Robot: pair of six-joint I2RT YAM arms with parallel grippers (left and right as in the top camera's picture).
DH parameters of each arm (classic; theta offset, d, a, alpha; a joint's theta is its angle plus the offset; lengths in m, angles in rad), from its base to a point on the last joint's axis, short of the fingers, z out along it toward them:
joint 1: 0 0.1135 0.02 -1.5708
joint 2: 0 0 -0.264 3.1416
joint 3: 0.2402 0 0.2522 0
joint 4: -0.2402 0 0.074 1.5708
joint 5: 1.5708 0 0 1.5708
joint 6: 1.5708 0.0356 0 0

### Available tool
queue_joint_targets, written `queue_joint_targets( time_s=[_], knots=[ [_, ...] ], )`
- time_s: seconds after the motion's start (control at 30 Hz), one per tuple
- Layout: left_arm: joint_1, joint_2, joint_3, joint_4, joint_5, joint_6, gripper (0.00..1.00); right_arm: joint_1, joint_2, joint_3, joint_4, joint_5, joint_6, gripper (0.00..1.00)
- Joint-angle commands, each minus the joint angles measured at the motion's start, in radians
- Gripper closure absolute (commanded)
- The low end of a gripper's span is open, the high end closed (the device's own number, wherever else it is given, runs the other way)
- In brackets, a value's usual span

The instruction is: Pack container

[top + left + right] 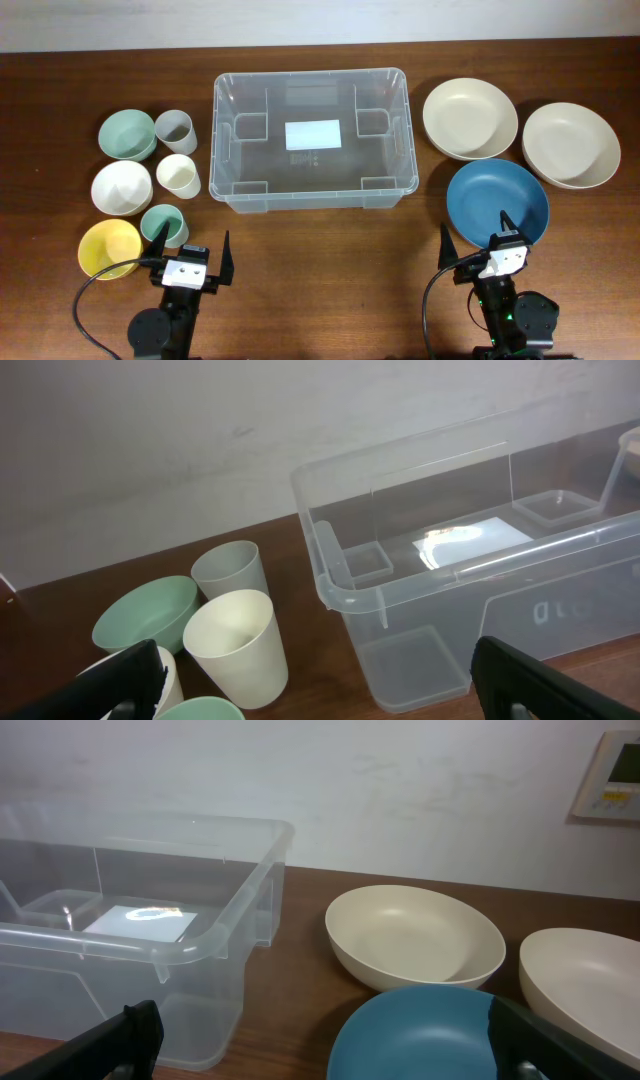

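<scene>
The container (310, 72), a large clear tub with a white label on its base, stands empty at the table's middle back. Both grippers hover near the front edge, wide open and holding nothing. My left gripper (196, 240) is beside a small teal cup (163, 224). My right gripper (476, 228) hangs over the near rim of a blue bowl (497, 202). In the left wrist view the left gripper (318, 660) faces the container's corner (335, 585) and a cream cup (235, 645). In the right wrist view the right gripper (320, 1030) frames the blue bowl (420, 1030) and the container (200, 945).
Left of the container are a green bowl (126, 134), a grey cup (174, 131), a white bowl (122, 187), a cream cup (178, 175) and a yellow bowl (108, 249). Two cream bowls (470, 118) (571, 144) lie to its right. A wall runs behind.
</scene>
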Motion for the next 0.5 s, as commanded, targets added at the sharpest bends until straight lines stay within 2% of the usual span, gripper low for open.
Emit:
queue_joint_targets(
  time_s=[0.0,0.13,0.27,0.37,0.47],
  knots=[
    [0.006,-0.006,-0.006,-0.001,-0.004,0.008,0.0,0.009,-0.01,-0.005,0.003,-0.028,0.032,0.01],
    [0.006,-0.006,-0.006,-0.001,-0.004,0.008,0.0,0.009,-0.01,0.006,0.026,-0.105,0.079,0.01],
    [0.006,-0.006,-0.006,-0.001,-0.004,0.008,0.0,0.009,-0.002,0.08,0.007,-0.098,0.098,0.01],
    [0.006,-0.006,-0.006,-0.001,-0.004,0.008,0.0,0.009,0.036,0.183,-0.06,-0.022,0.098,0.01],
    [0.006,-0.006,-0.006,-0.001,-0.004,0.008,0.0,0.009,0.125,0.333,-0.199,0.134,0.131,0.01]
  ],
)
